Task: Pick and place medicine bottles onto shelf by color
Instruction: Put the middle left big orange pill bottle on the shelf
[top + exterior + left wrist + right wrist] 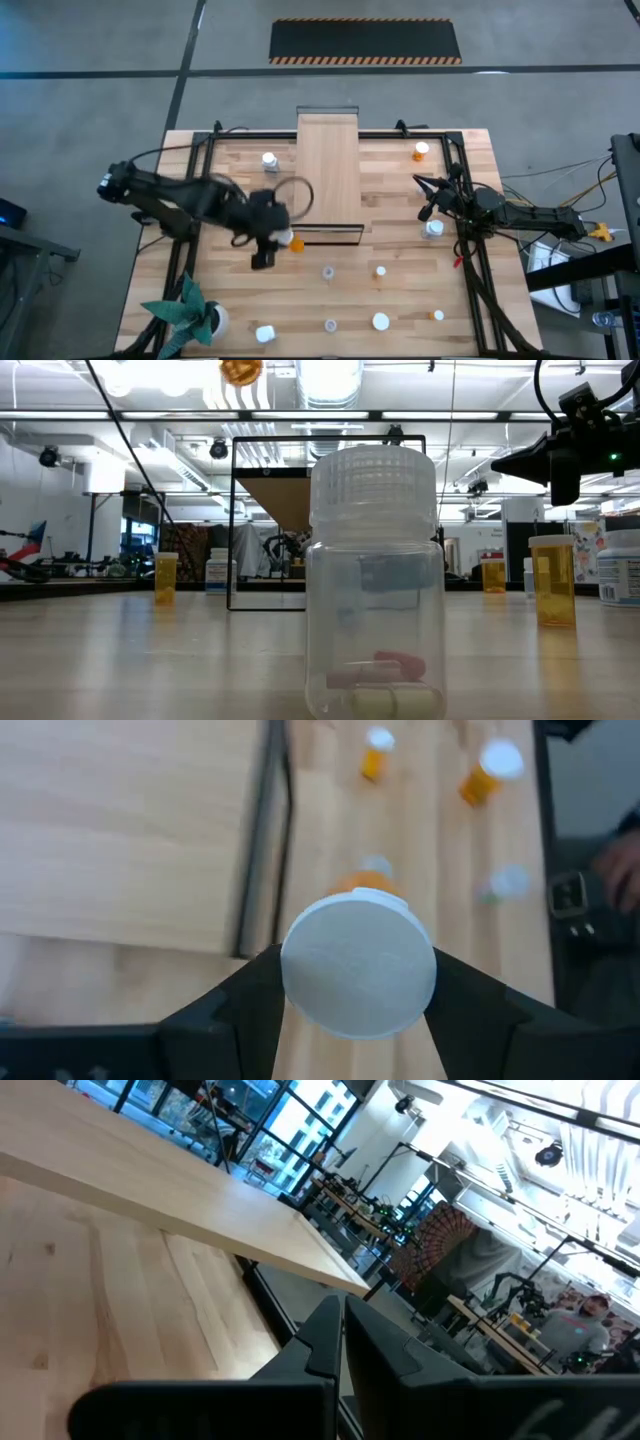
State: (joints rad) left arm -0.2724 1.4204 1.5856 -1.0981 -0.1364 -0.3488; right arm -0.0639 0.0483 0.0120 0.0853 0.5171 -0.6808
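My left gripper hovers over the table just in front of the shelf's near end, shut on an orange medicine bottle with a white cap. In the low view this bottle shows high above the table. The shelf, a pale wood board in a thin dark frame, runs from the table's middle to its far edge. Other bottles stand scattered on the table: white, orange, clear. A clear one fills the low view. My right gripper is shut and waits right of the shelf. My left gripper pinches the orange bottle between its two fingers, one on each side at the white cap. The fingers come slanting from above. The cap faces the wrist and the orange body points away. The bottle is lifted clear of the table.
More bottles stand near the table's front: orange, white-capped, orange, white, and one by the right arm. A white pot with a green plant sits at the near left corner.
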